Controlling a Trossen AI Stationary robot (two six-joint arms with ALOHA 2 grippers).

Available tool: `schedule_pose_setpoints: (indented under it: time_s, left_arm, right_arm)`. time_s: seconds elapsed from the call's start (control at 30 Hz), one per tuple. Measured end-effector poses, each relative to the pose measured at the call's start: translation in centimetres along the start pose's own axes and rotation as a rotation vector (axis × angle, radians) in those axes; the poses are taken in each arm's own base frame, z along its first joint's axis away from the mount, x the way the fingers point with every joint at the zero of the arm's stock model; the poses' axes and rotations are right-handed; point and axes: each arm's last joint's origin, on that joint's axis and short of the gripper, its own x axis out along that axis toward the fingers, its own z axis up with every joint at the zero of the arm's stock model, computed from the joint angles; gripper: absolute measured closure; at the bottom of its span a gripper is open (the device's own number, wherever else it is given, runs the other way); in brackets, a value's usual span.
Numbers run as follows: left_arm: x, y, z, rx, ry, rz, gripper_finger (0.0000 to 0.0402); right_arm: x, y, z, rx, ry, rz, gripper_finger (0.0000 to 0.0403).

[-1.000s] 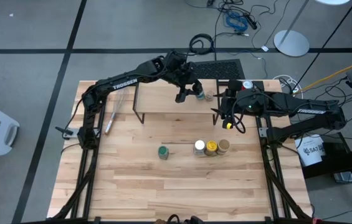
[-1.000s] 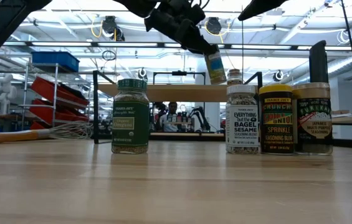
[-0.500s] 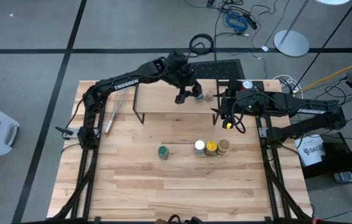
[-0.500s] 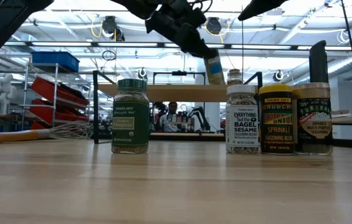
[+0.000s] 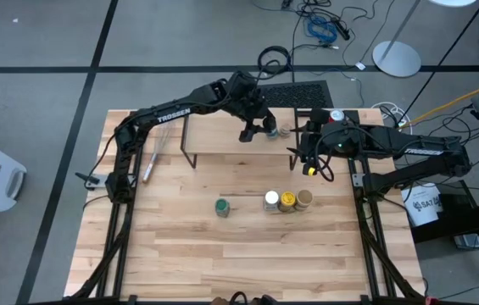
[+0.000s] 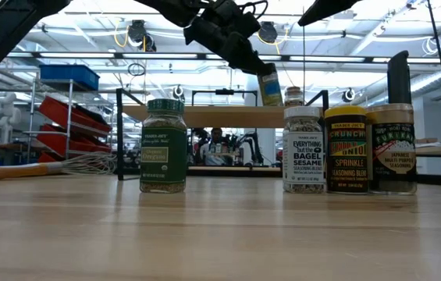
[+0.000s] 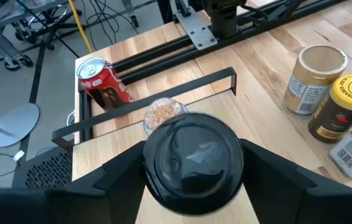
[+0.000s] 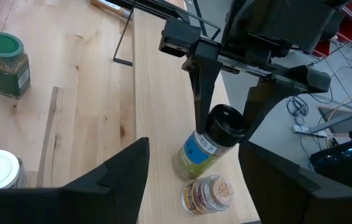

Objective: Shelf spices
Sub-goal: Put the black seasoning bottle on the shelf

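My left gripper is over the right part of the shelf, a light-wood board on black legs, shut on a dark-lidded spice jar. One clear-topped jar stands on the shelf beside it. On the table stand a green-lidded jar and a row of three jars: white, yellow and tan. My right gripper hangs open just right of the shelf's near right corner, touching nothing. My left gripper pinches the jar by its dark lid, one finger on each side of it, coming from above and slanting down. The jar hangs tilted below the fingers, its bottom just over the shelf board; whether it touches the board, I cannot tell.
A red soda can stands at the far right edge of the table to the right of the shelf. A wire whisk lies to the left of the shelf. Bare tabletop spreads across the near half.
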Motion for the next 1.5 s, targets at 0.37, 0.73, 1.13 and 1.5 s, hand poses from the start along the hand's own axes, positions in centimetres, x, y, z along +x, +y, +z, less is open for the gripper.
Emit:
schedule_pose_setpoints:
  time_s: [0.37,0.73,1.13,1.5]
  left_arm:
    - [0.2,0.2,0.1,0.014,-0.016,0.013,0.0132]
    - [0.0,0.2,0.2,0.023,-0.016,0.021,0.0131]
    - [-3.3,-0.5,2.6,0.026,0.008,0.132,0.0131]
    - [-2.7,-4.7,1.0,-0.180,0.286,-0.009,0.0132]
  right_arm:
    - [0.0,0.0,0.0,0.003,0.000,0.000,0.0167]
    - [0.0,0.1,-0.1,0.014,0.015,0.005,0.0167]
    - [0.0,0.2,-0.5,0.039,0.047,0.015,0.0167]
    - [0.0,0.2,-0.5,0.046,0.048,0.015,0.0167]
